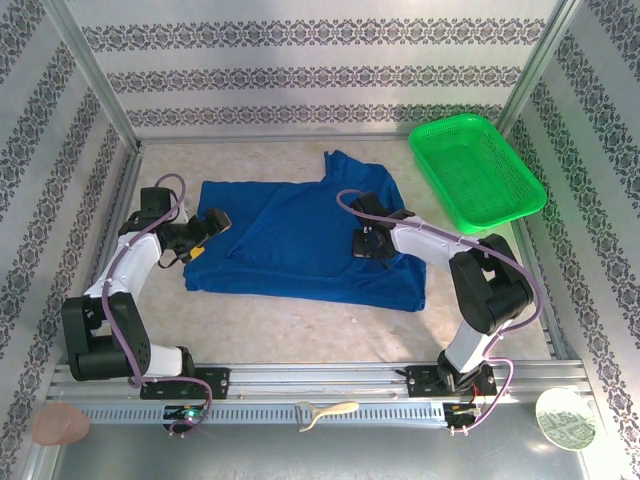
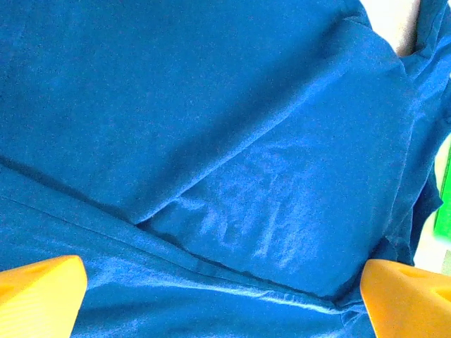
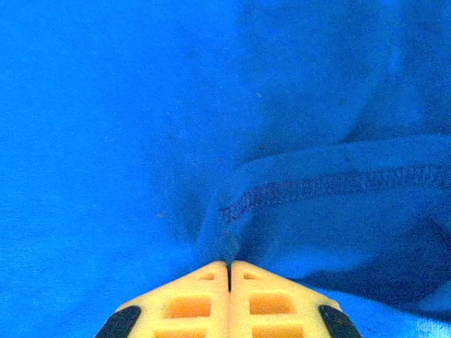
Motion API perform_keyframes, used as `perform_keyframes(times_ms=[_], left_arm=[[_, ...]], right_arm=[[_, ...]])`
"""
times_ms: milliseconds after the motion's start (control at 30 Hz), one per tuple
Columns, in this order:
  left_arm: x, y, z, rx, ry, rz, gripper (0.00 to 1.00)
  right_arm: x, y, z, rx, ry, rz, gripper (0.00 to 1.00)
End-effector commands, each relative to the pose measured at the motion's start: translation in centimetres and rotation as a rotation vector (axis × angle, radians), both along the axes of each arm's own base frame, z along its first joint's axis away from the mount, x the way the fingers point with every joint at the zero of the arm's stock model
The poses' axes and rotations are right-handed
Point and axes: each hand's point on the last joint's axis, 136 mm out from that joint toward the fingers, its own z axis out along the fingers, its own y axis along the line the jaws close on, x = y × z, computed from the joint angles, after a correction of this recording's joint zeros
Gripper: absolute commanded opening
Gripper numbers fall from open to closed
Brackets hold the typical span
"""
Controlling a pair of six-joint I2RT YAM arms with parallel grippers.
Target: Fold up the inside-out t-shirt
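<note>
**Desk:** How does the t-shirt (image 1: 290, 250) look from your end?

**Operator:** I see it in plain royal blue, lying flat across the middle of the table (image 1: 300, 335). One layer is turned over the body along a slanting crease. A pointed piece of cloth sticks out past the far edge, and the near right corner hangs a little lower than the rest. Through the left wrist camera I can make out faint pale marks showing through the fabric.

**Desk:** And the basket?

**Operator:** The green mesh basket (image 1: 475, 170) sits at the far right corner of the table, just off the shirt. I can see its mesh floor all the way across.

**Desk:** Arms?

**Operator:** My left gripper (image 1: 203, 240) is raised above the shirt's left edge, elbow bent, pointing across the cloth. Its yellow fingers (image 2: 39, 296) stand wide apart over the fabric with nothing between them. My right gripper (image 1: 368, 243) reaches in from the right over the right half of the shirt. Its fingers are pressed together on a small ridge of cloth beside a stitched hem.
</note>
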Motion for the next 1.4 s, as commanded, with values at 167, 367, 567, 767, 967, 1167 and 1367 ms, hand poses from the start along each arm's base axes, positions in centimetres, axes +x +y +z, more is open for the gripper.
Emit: perform_keyframes(times_ms=[167,367,567,767,967,1167,1367], left_arm=[[0.2,-0.8,-0.5,-0.009,-0.006,-0.040,1.00],[0.0,-1.2,-1.2,-0.015,0.011,-0.050,1.00],[-0.1,-1.6,-1.3,-0.025,0.018,-0.061,1.00],[0.1,-2.1,-0.8,-0.032,0.010,-0.071,1.00],[0.0,-2.5,-0.7,-0.027,0.010,-0.076,1.00],[-0.1,-2.6,-0.7,-0.019,0.014,-0.076,1.00],[0.0,-2.6,-0.6,-0.013,0.011,-0.075,0.99]], right_arm=[[3.4,3.8,3.2,0.053,-0.075,0.053,0.00],[4.9,8.0,2.0,0.121,-0.049,0.141,0.42],[4.3,4.8,5.1,0.078,-0.136,0.108,0.52],[2.7,-3.3,3.4,0.015,-0.082,-0.047,0.48],[1.8,-6.6,0.5,-0.023,-0.009,-0.122,0.49],[2.0,-6.6,-0.6,-0.016,0.015,-0.128,0.47],[2.4,-6.4,-1.0,0.005,0.018,-0.133,0.23]])
